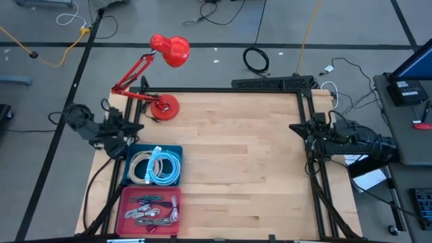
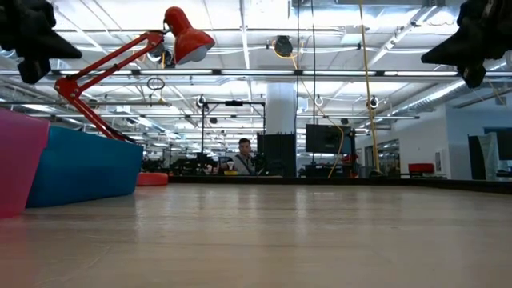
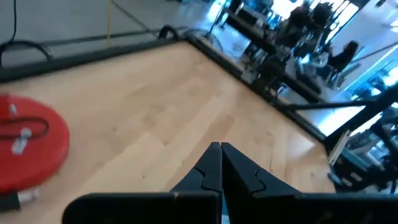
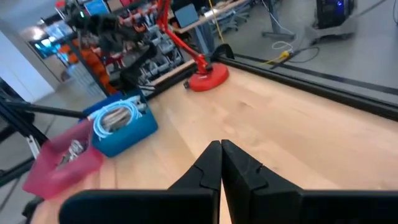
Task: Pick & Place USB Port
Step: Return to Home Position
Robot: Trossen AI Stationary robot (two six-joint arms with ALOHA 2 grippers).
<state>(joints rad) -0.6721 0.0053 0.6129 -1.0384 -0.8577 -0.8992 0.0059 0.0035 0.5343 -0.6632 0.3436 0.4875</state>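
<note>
Now I park both arms at home.
The cables (image 1: 150,206) sit in red bin (image 1: 121,209) and blue bin (image 1: 182,165). My left tool (image 3: 221,147) and right tool (image 4: 221,144) are clenched, empty. Next I open my left tool.

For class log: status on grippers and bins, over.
Left gripper shut, empty, table's left edge. Right gripper likewise, right edge. Cables in blue bin and red bin. Nothing obstructing.
</note>
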